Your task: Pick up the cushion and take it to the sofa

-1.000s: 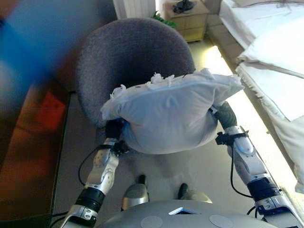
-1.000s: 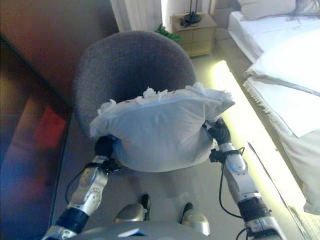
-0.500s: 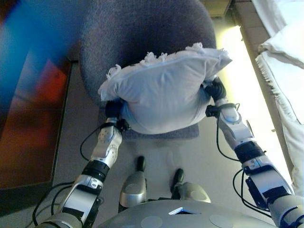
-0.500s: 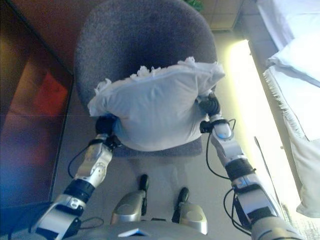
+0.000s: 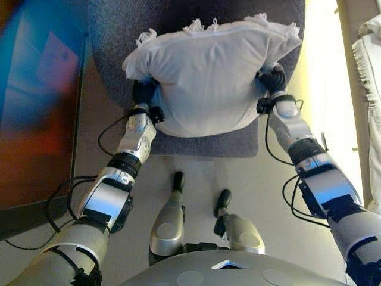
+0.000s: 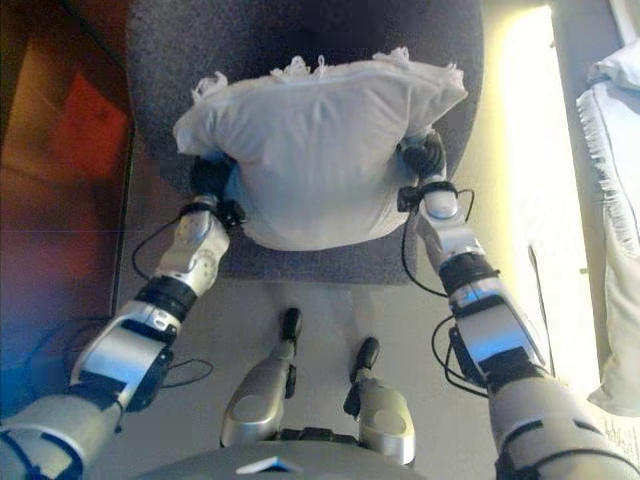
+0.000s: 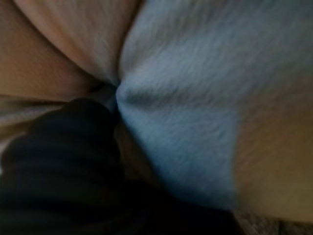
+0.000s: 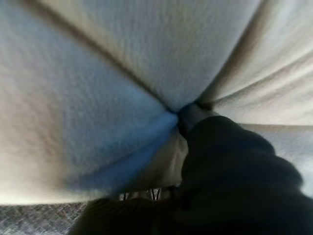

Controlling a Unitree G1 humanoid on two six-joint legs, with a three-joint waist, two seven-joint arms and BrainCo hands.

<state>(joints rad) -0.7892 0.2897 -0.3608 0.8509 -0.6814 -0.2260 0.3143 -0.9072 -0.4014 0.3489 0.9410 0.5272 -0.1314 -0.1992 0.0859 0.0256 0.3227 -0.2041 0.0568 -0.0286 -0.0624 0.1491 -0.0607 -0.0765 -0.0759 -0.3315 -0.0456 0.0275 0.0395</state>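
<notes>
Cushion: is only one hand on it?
No: the left hand and the right hand press the cushion from opposite sides, above the grey chair.

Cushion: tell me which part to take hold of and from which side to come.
Take the white cushion by its two short ends, one hand from each side, as the left hand and right hand do. It is wide, soft and bulging, too broad for one hand; the frilled edge faces the grey chair.

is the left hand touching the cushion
Touching. In the left wrist view the left hand presses into the cushion, whose cloth folds around it; the fingers are hidden in it.
</notes>
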